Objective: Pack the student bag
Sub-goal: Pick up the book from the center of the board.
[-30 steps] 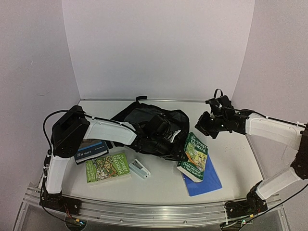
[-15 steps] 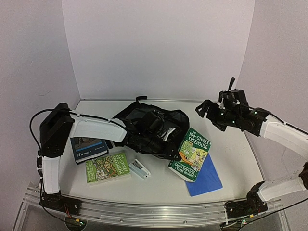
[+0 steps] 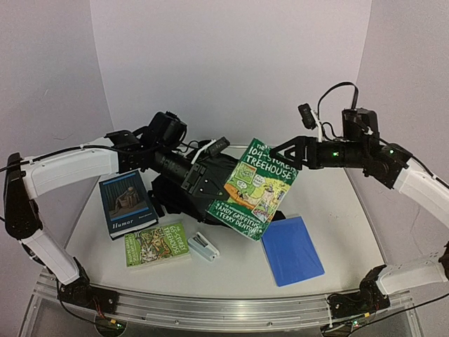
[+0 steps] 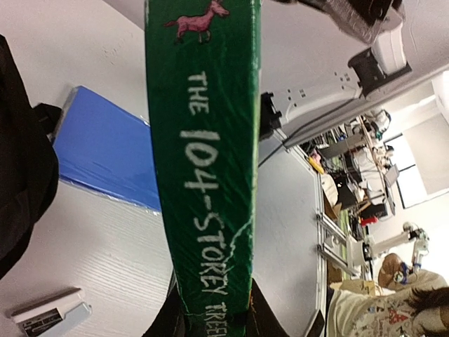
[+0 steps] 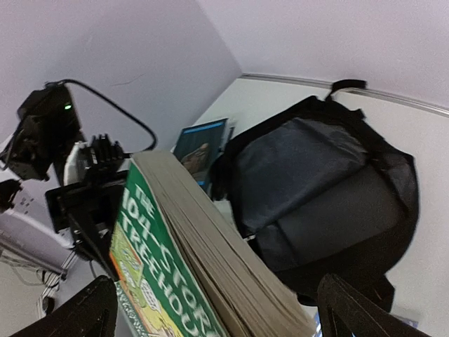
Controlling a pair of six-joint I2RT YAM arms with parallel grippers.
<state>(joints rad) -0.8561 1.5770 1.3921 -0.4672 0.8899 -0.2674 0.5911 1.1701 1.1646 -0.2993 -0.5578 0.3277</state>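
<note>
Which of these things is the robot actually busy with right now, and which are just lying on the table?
In use:
- student bag
- Treehouse book, held up off the table
- left gripper, clamped on that book

Lying about, untouched:
- Humor book
- second green book
- stapler
- blue folder
These may get packed later.

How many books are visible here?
3: the Treehouse book held up in the left tool, the Humor book at left, a green book nearer the front. The blue pad is uncounted; the bag may hide more.
</note>
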